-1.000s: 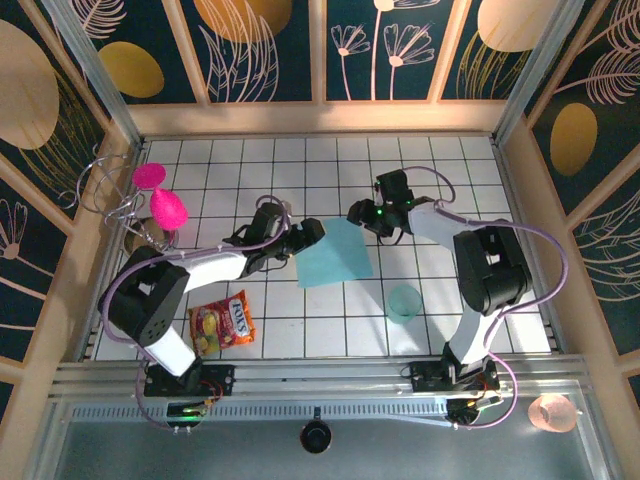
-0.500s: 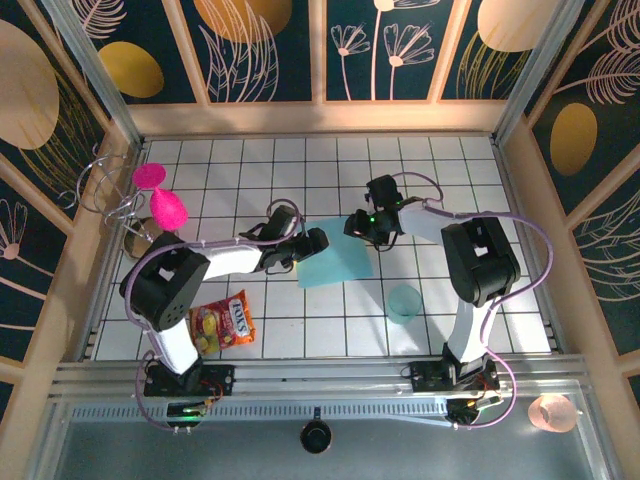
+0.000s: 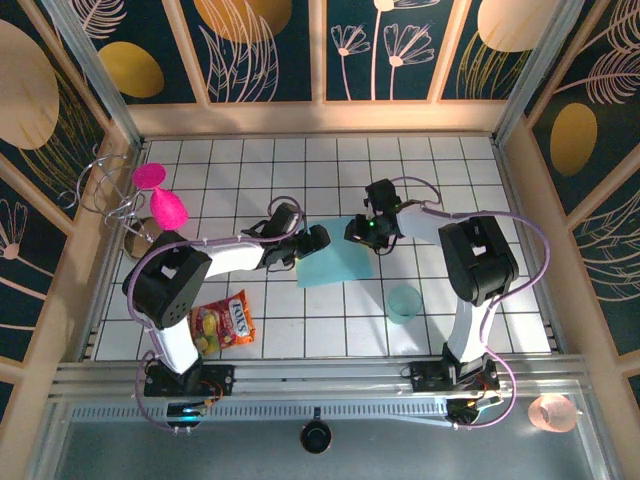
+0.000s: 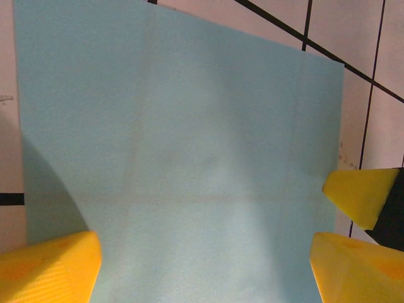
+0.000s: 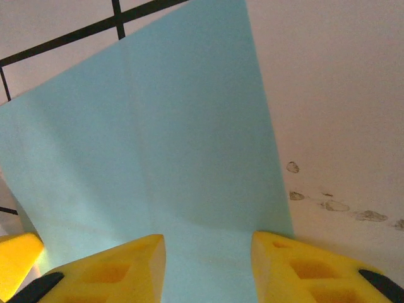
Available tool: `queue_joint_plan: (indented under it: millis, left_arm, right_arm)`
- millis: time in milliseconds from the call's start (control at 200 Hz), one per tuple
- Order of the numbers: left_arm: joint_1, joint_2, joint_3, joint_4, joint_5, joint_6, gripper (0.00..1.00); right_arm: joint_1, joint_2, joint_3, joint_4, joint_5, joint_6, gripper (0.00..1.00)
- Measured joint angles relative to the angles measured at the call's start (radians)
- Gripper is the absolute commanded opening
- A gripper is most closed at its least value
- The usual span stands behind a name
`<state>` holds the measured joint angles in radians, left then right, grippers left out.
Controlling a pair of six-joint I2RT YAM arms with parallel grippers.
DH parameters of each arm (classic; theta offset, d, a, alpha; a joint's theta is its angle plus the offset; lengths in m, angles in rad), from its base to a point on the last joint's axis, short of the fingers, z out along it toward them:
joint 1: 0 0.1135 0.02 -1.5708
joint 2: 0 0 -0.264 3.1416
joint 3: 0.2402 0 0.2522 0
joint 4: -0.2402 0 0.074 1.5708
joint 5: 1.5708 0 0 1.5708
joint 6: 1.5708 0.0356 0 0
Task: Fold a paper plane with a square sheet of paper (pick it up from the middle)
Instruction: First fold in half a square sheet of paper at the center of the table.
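Seen from above, both arms have come down lower than a second ago. The left hand [image 3: 312, 241] now sits at the left edge of the square sheet of paper [image 3: 337, 264] and the right hand [image 3: 362, 233] at its far right corner. The sheet lies flat in the middle of the white tiled surface [image 3: 250, 160], much where it was. A round translucent teal cup [image 3: 404, 303] stands near it, apart. In the left wrist view, blunt yellow fingers [image 4: 47, 268] stand wide apart over thin, matte, light-blue paper with faint creases. In the right wrist view, yellow fingers [image 5: 113, 268] straddle the sheet's edge with a narrower gap, the paper lying between them.
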<state>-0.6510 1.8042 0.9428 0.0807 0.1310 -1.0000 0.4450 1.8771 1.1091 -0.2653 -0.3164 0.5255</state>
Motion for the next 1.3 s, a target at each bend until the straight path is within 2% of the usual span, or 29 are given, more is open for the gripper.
queue_joint_plan:
  millis: [556, 726, 1011, 1301]
  left_arm:
    - [0.0, 0.002, 0.004, -0.002, -0.002, 0.001, 0.92]
    - [-0.002, -0.011, 0.0, -0.008, -0.025, 0.003, 0.95]
    - [-0.002, -0.015, -0.006, -0.008, -0.027, 0.003, 0.9]
    - [-0.002, -0.014, -0.006, -0.018, -0.027, 0.003, 0.84]
  right_arm:
    - [0.011, 0.031, -0.009, 0.086, -0.139, 0.04, 0.37]
    - [0.013, 0.027, -0.024, 0.111, -0.145, 0.063, 0.37]
    - [0.011, 0.024, -0.075, 0.193, -0.217, 0.109, 0.32]
    - [0.04, 0.048, -0.085, 0.259, -0.294, 0.166, 0.31]
